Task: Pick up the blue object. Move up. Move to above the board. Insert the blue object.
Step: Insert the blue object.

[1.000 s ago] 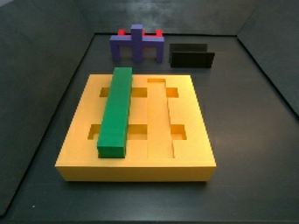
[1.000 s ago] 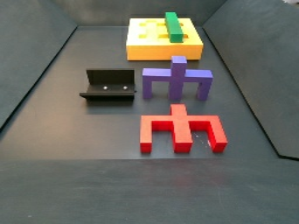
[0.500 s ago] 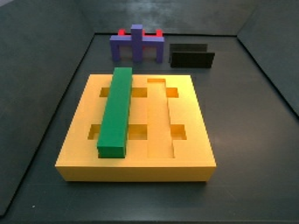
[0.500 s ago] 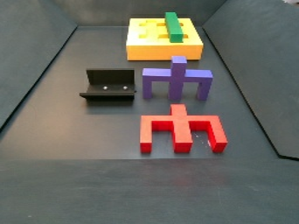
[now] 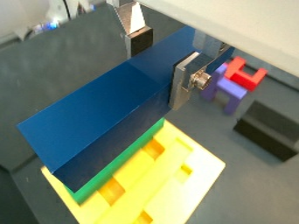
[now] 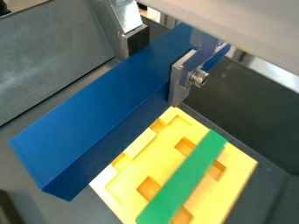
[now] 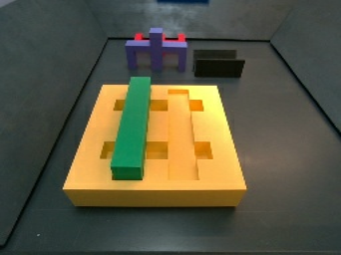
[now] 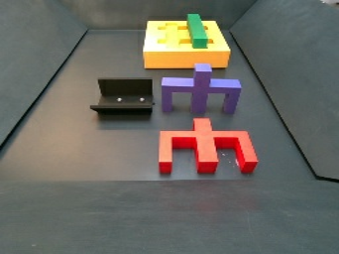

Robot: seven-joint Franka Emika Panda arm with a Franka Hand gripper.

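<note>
In both wrist views my gripper [image 5: 162, 63] [image 6: 158, 61] is shut on the long dark-blue object [image 5: 105, 122] [image 6: 105, 131], with a silver finger on each long side. It holds the bar in the air above the yellow board [image 5: 193, 171] [image 6: 126, 164]. The green bar [image 5: 117, 171] [image 6: 187, 175] lies in one groove of the board. In both side views the board [image 7: 213, 129] [image 8: 166, 45] carries the green bar [image 7: 134, 125] [image 8: 197, 30]; its other grooves and square cut-outs are open. The gripper is out of frame in both side views; the blue object's edge shows at the top of one side view.
A purple cross-shaped block [image 7: 156, 52] [image 8: 201, 91] stands beyond the board's short end, and a red block [image 8: 205, 147] lies past it. The black fixture [image 7: 220, 65] [image 8: 122, 97] stands beside the purple block. Dark walls enclose the floor.
</note>
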